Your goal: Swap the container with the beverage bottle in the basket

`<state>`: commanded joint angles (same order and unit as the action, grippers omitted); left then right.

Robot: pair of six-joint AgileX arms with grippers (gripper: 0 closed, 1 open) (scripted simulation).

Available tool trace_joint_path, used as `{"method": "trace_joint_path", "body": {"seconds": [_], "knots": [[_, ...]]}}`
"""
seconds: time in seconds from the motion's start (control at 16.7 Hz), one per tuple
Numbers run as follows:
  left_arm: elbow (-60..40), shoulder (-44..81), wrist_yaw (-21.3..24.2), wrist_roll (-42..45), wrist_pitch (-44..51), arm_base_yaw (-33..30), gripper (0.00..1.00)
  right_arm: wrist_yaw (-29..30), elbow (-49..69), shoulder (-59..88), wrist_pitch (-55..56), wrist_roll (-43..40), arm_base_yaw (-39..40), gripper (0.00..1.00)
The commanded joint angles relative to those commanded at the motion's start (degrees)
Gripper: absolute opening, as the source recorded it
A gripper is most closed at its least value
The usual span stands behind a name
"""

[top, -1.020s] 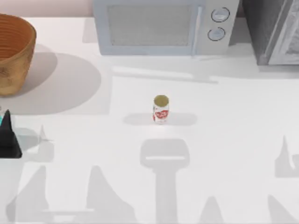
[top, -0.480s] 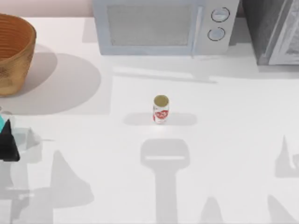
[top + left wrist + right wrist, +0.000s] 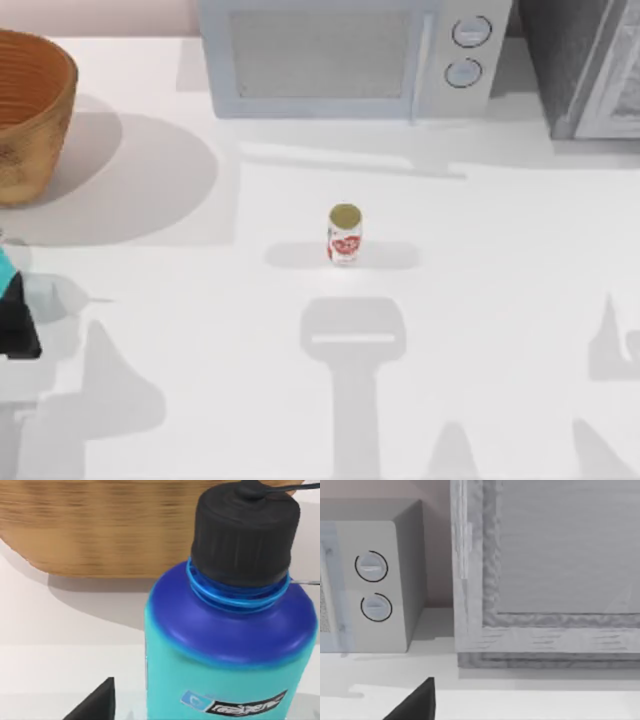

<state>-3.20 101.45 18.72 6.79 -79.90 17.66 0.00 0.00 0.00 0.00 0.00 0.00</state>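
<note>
Top view gives you the white table (image 3: 200, 400) with the basket (image 3: 30, 110) standing at its far left corner, orange-brown and ribbed, cut off by the left edge. At the middle of the table stands the red-and-white can (image 3: 344, 236), upright, well apart from the basket and from both arms. Behind it, along the far edge, you see the microwave (image 3: 350, 55), and to its right a grey cabinet (image 3: 590, 70).

Your left gripper (image 3: 10, 310) is at the left edge of the table, nearer to you than the basket, with a bit of teal showing just beyond its dark body. Left wrist view puts the bottle (image 3: 225, 645) right in front of that camera: teal body, deep blue shoulder, black ribbed cap, a label low on its side. The basket's wall rises close behind it. The bottle is outside the basket here, not in it. You cannot tell whether this claw is clamped on the bottle or merely around it.

Your right gripper (image 3: 417, 707) is parked on the right side; its wrist view faces the microwave's two dials and the cabinet. You cannot tell whether that claw is open or closed
</note>
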Motion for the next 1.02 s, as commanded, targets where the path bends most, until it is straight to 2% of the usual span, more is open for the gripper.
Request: {"method": "trace_joint_path", "body": {"seconds": [0.24, 0.78, 1.02], "knots": [[0.05, 0.04, -0.18, -0.06, 0.07, -0.26, 1.0, 0.0, 0.0, 0.0, 0.0, 0.0, 0.0, 1.0], [-11.92, 12.22, -4.28, -1.52, -0.77, -4.71, 1.0, 0.0, 0.0, 0.0, 0.0, 0.0, 0.0, 1.0], [-12.54, 12.85, -4.5, -1.59, -0.8, -4.95, 1.0, 0.0, 0.0, 0.0, 0.0, 0.0, 0.0, 1.0]]}}
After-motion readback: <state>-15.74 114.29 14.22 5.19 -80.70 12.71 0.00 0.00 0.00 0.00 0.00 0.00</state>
